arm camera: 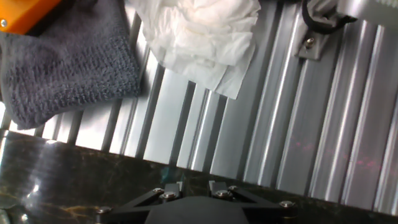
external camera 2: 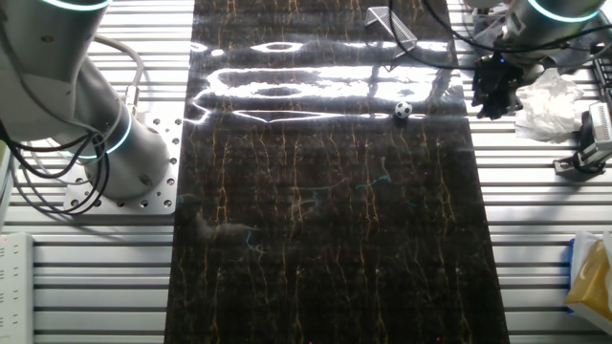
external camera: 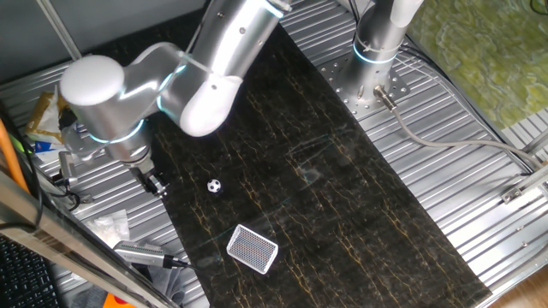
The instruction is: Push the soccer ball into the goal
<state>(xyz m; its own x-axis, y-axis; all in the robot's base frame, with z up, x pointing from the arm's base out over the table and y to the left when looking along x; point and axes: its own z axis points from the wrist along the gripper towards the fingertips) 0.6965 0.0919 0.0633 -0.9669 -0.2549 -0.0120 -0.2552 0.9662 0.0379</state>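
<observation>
The worktop (external camera: pixel 479 111) was ribbed metal with a dark marbled mat (external camera: pixel 325 180) laid along it as the playing surface. The arm (external camera: pixel 171 77) reached over the mat's edge, placing the gripper (external camera: pixel 154 183) low beside the ball (external camera: pixel 214 185), near but apart, probably to line up a push. The goal (external camera: pixel 253 248) stood upright on the mat, beyond the ball, well apart from it. The gripper held nothing; its fingers looked close together, but whether fully closed could not be told. In the hand view, a grey cloth (arm camera: pixel 68 62) and crumpled tissue (arm camera: pixel 199 37) showed; ball and goal were outside it.
</observation>
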